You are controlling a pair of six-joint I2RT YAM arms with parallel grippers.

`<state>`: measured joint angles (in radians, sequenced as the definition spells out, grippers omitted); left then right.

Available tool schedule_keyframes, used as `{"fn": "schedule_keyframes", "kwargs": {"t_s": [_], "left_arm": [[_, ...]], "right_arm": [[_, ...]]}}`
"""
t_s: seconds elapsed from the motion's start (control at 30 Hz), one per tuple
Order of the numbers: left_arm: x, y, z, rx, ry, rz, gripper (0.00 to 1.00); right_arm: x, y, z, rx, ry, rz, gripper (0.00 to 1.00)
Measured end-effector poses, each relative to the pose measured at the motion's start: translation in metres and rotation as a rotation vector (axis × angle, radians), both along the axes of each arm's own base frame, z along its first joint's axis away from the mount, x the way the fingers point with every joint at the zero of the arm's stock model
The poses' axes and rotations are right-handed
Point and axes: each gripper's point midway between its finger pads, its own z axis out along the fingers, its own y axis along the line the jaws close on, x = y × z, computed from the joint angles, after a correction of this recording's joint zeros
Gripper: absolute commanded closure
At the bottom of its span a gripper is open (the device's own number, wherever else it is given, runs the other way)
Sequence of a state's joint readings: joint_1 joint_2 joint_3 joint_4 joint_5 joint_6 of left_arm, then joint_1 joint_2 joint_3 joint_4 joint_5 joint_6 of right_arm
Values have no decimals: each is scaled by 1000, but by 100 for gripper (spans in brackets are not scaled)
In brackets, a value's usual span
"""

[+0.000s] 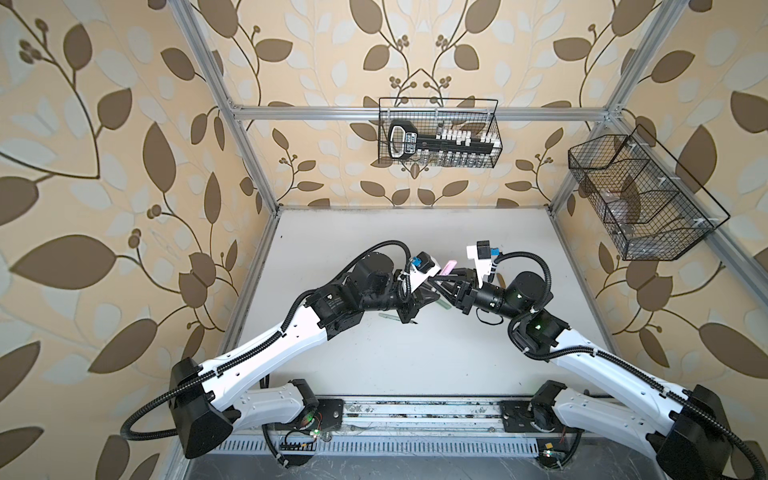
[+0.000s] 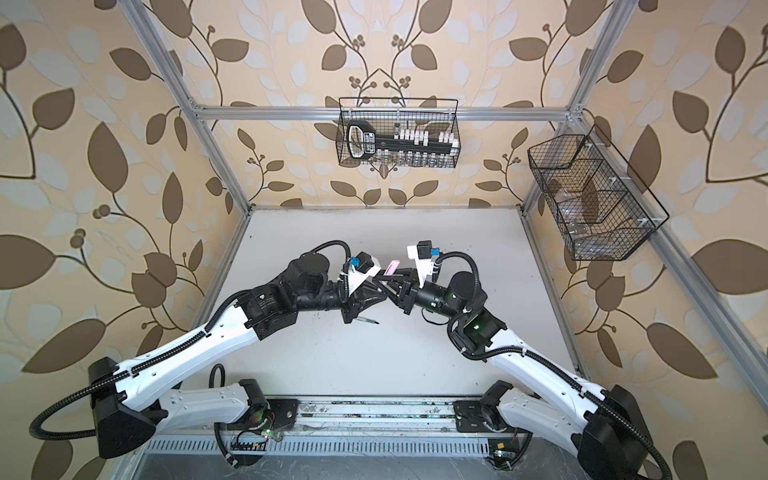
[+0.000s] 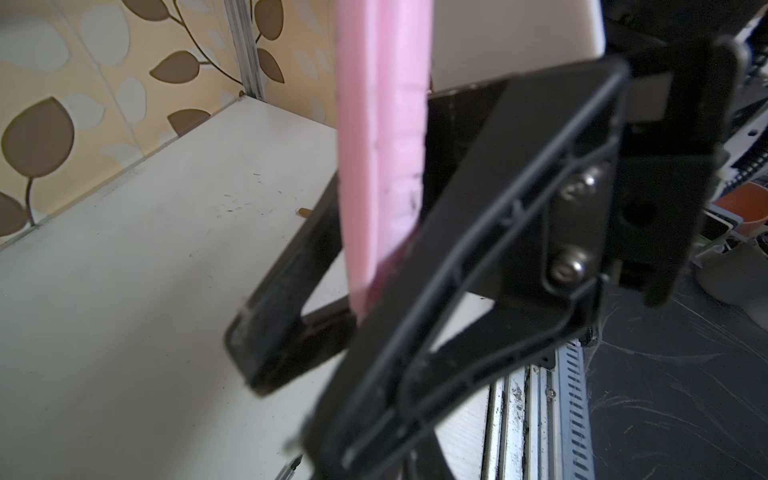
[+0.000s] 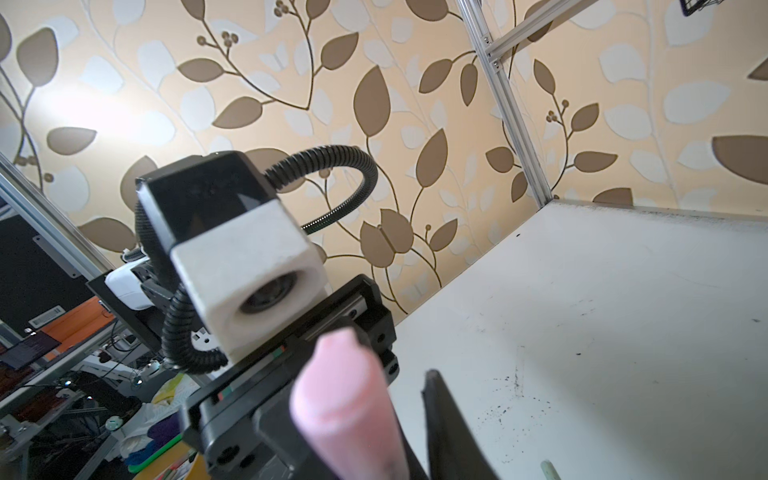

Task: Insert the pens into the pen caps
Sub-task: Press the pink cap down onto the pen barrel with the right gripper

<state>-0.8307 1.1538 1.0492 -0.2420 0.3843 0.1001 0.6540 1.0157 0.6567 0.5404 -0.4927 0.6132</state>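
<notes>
Finds the pink pen [image 1: 450,267] aloft and tilted, gripped low down at the tips of the left gripper [image 1: 432,287], rounded end poking up and away beyond that gripper's wrist camera. Takes the left gripper's jaws for nearly closed, by every sign on the pen's lower part, with the pinch itself buried under black metal in both top views. Meets the right gripper [image 2: 387,284] nose to nose with the left gripper, jaws set either side of the same pink barrel, narrow, yet with a sliver of counter [image 4: 582,311] showing beside one of them in the right wrist view; cannot tell clamped from merely straddling. Cannot tell either, so close and so blurred, of a pink cap seated or missing. Spots a sage green pen [image 2: 365,320] flat on the counter just beneath the left gripper, dark tip bare, so uncapped; also a pale green piece [image 4: 548,469] a little past the left gripper's tips, and a tan-brown end [image 3: 304,212] farther beyond them. Judges the task barely begun: at most one pen in hand for capping, green and tan pairs wholly left.
</notes>
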Motion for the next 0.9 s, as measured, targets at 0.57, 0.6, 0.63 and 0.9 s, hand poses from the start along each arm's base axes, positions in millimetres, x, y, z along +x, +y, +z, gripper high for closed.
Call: {"fn": "schedule_keyframes", "kwargs": {"t_s": [0.57,0.6,0.63,0.9], "left_arm": [[4,19,-22,20,159,66,36],[5,23,-25,14,174,75,36],[8,28,-26,-4,195,88,37],[20,37,-21,-148,304,85,38]], "right_arm": [[41,-26,-7,-91,134,-107,100],[43,-25,-12,-98,150,-99,100],[44,-22,-17,-105,169,-90,100],[39,-14,-23,-58,215,-35,100]]}}
